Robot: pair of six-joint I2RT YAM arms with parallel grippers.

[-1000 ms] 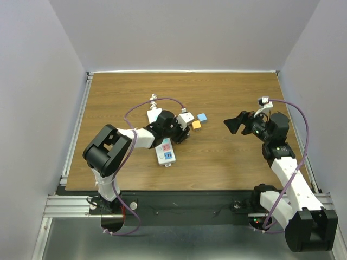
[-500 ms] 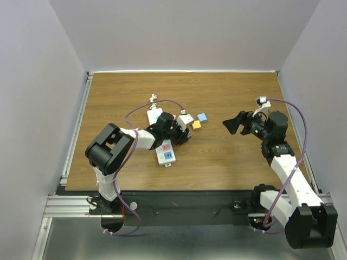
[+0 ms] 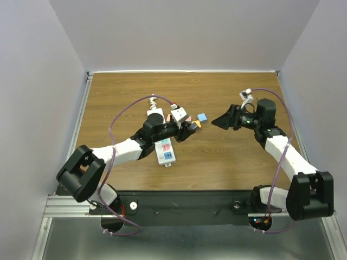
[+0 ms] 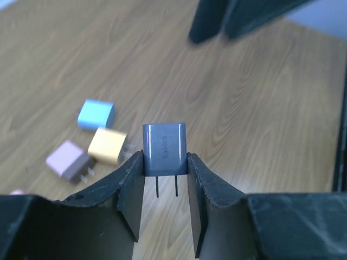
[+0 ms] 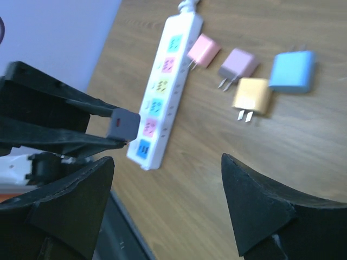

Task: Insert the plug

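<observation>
The left hand point(image 4: 164, 158) pinches the grey plug point(image 4: 164, 146) by its flat sides, raised off the counter point(image 3: 227, 157), prongs pointing back toward the wrist. The right hand point(image 5: 167, 160) is spread wide, empty, facing it from the right. The power strip point(image 5: 162, 89) lies flat on the counter under the left arm. Spares beside it: blue plug point(image 5: 291, 70), orange plug point(image 5: 252, 96), mauve plug point(image 5: 238, 62), pink plug point(image 5: 203, 50).

Likely step: get the plug to a socket. Turn the prongs down first, or pass it across for a re-grip. Line both blades with the slots and push straight. The strip looks loose, so brace it.
</observation>
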